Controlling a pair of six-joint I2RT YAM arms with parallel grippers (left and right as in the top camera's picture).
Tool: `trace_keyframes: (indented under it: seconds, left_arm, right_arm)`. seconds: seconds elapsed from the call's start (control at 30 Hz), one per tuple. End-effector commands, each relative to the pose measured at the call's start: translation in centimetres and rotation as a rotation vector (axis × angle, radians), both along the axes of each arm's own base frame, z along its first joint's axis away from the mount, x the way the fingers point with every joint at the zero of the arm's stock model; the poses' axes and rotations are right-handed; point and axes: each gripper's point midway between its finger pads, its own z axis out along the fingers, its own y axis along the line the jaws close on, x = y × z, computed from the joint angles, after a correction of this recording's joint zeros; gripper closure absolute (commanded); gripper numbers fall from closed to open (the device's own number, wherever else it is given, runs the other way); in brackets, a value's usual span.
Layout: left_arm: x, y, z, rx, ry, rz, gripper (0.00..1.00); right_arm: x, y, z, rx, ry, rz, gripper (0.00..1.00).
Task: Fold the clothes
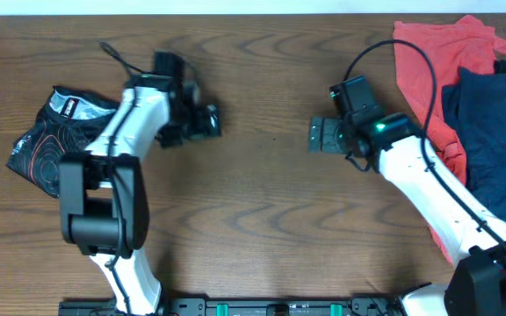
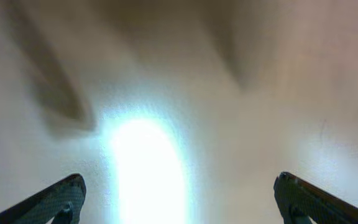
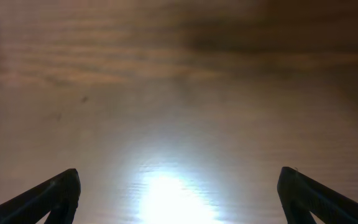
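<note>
The clothes (image 1: pixel 51 136), a black jersey with orange-and-white contour lines, lie folded into a flat, compact rectangle at the table's left, partly under my left arm. My left gripper (image 1: pixel 211 121) stands open over bare wood to the right of the jersey, nothing between its fingers (image 2: pixel 61 196). My right gripper (image 1: pixel 316 134) is open too, facing left over the table's middle, empty; its fingertips (image 3: pixel 61 190) frame only wood grain and a bright glare. Both wrist views show no cloth.
A coral-red garment (image 1: pixel 433 66) and a navy-blue garment (image 1: pixel 495 123) lie piled at the right edge, behind my right arm. A black cable (image 1: pixel 112 54) trails near the left arm. Wooden tabletop (image 1: pixel 253 219) spans the middle.
</note>
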Motion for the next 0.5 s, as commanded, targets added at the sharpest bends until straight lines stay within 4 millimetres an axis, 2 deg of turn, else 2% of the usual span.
trace_keyframes:
  seconds: [0.0, 0.1, 0.23, 0.37, 0.47]
  left_arm:
    - [-3.4, -0.5, 0.3, 0.024, 0.118, -0.043, 0.02]
    - [-7.1, 0.0, 0.7, 0.077, 0.26, -0.064, 0.02]
    - [-10.0, 1.6, 1.9, 0.179, 0.357, -0.092, 0.02]
    - [-11.0, 1.2, 4.2, 0.184, 0.259, -0.133, 0.02]
    - [-11.3, 0.5, 6.8, 0.16, 0.088, -0.151, 0.02]
  right_arm:
    - [0.3, -2.0, -0.3, -0.042, 0.013, 0.028, 0.01]
    - [-0.7, -3.6, -0.9, -0.03, 0.08, -0.003, 0.01]
    - [-2.1, -4.3, -1.2, 0.01, 0.153, -0.02, 0.01]
    - [-3.2, -4.6, 0.2, -0.004, 0.142, -0.021, 0.01]
    - [-3.5, -4.9, 2.8, -0.036, 0.031, -0.03, 0.01]
